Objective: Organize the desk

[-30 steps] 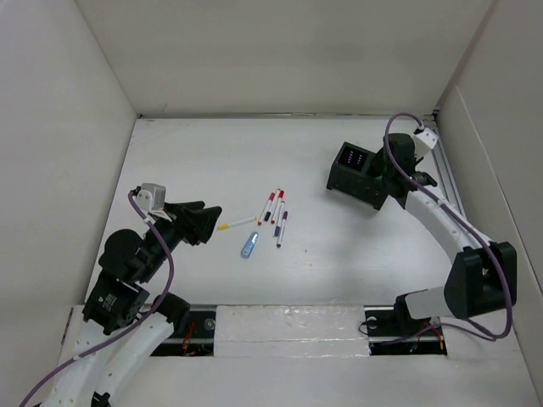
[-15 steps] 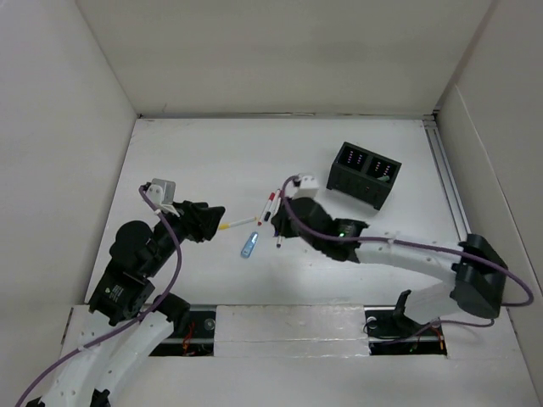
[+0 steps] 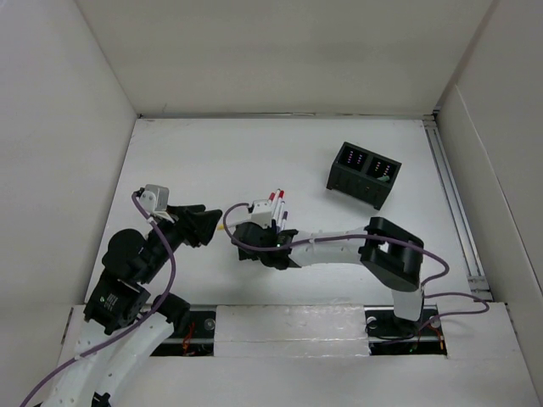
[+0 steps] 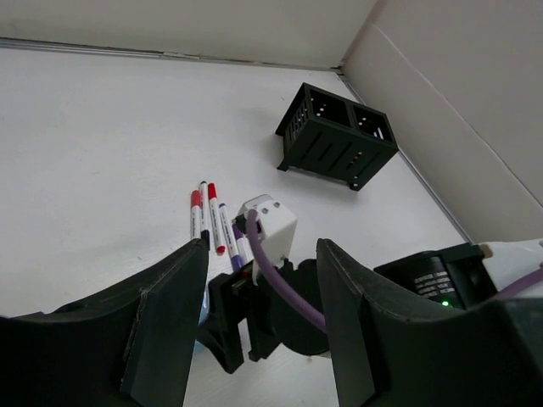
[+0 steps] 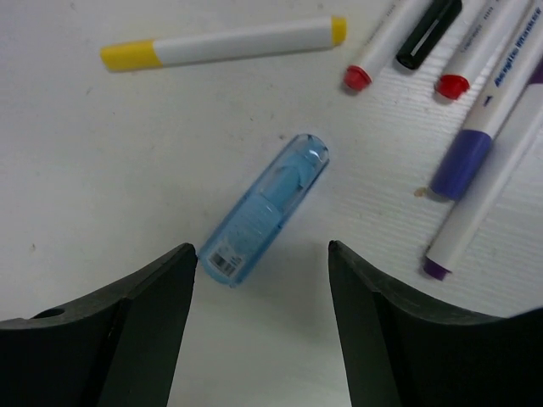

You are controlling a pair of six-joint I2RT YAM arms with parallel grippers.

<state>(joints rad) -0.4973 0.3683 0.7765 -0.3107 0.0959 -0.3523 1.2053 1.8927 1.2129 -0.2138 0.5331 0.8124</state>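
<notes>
**Operator:** Report the right pincer.

**Technician:** The right pincer (image 5: pixel 261 280) is partly open and grips nothing. A translucent blue case (image 5: pixel 265 208) lies flat in the gap between its fingers (image 5: pixel 153 305), with its barcode end nearest one finger.

**Operator:** What surrounds it?

**Technician:** A yellow-capped highlighter (image 5: pixel 222 42) lies just beyond the case. Red-, black- and purple-capped markers (image 5: pixel 484 127) lie clustered beside it.

**Operator:** And the left pincer?

**Technician:** The left pincer (image 4: pixel 263 254) is also parted and empty. It hangs above the surface and points at the right arm's wrist.

**Operator:** Where is the worktop?

**Technician:** The white worktop (image 3: pixel 212 153) lies under both arms, enclosed by white walls (image 3: pixel 280 51), with a metal rail (image 3: pixel 450 195) along its right edge. A black two-compartment organizer (image 3: pixel 363 175) stands far right, well apart from the markers.
</notes>
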